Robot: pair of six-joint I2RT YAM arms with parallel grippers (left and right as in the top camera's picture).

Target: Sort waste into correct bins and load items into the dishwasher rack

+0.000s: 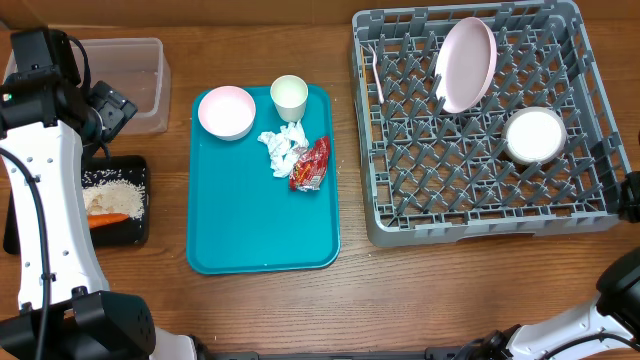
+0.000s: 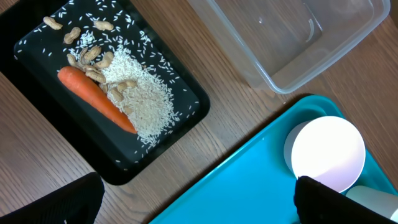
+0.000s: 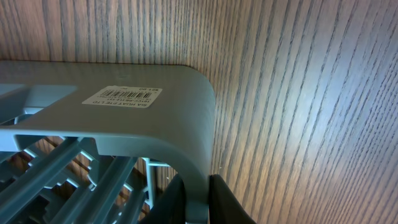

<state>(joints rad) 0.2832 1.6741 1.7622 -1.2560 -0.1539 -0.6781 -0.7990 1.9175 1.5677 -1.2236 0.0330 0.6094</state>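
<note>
The grey dishwasher rack (image 1: 480, 225) at the right holds a pale pink plate (image 1: 466, 63) on edge and a white bowl (image 1: 534, 135). My right gripper (image 3: 199, 202) is shut on the rack's wall (image 3: 124, 124) near a corner; overhead it shows at the rack's right side (image 1: 630, 195). A second bowl (image 1: 226, 111), a cup (image 1: 289, 96), crumpled tissue (image 1: 279, 150) and a red wrapper (image 1: 310, 163) lie on the teal tray. The black tray (image 1: 130, 232) holds a carrot (image 2: 96, 99), nuts (image 2: 93, 59) and rice (image 2: 149, 102). My left gripper (image 2: 199, 205) hangs open near the black tray and the clear tub.
The clear tub (image 1: 140, 85) stands at the back left, beside the black tray, with nothing visible in it (image 2: 280, 43). The teal tray (image 1: 260, 230) lies between bins and rack. A thin utensil (image 1: 377, 75) rests in the rack's left part. Cardboard runs along the table's back edge.
</note>
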